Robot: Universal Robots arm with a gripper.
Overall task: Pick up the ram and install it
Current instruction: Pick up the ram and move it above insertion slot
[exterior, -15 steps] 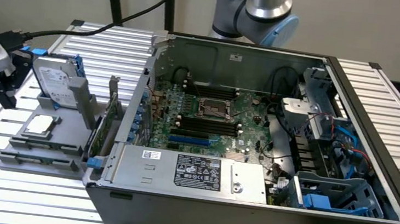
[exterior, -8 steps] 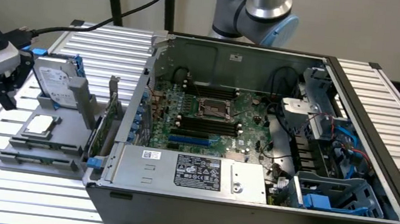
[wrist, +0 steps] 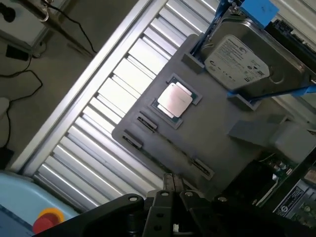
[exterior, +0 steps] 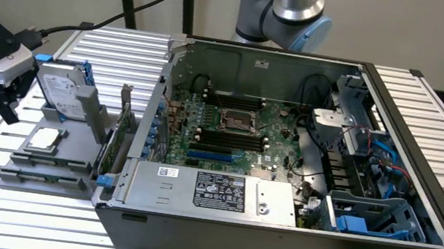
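My gripper is shut with nothing between its fingers. It hangs over the edge of a grey parts tray. In the exterior view the gripper is at the far left, beside the tray. A long narrow slot with a clip at each end runs across the tray just ahead of the fingertips. A thin dark line lies along it, and I cannot tell whether that is the ram on edge. Black memory slots lie on the motherboard inside the open computer case.
On the tray sit a square silver processor chip and a silver hard drive with blue rails. A green card stands upright between the tray and the case. The slatted metal table ends near a red button.
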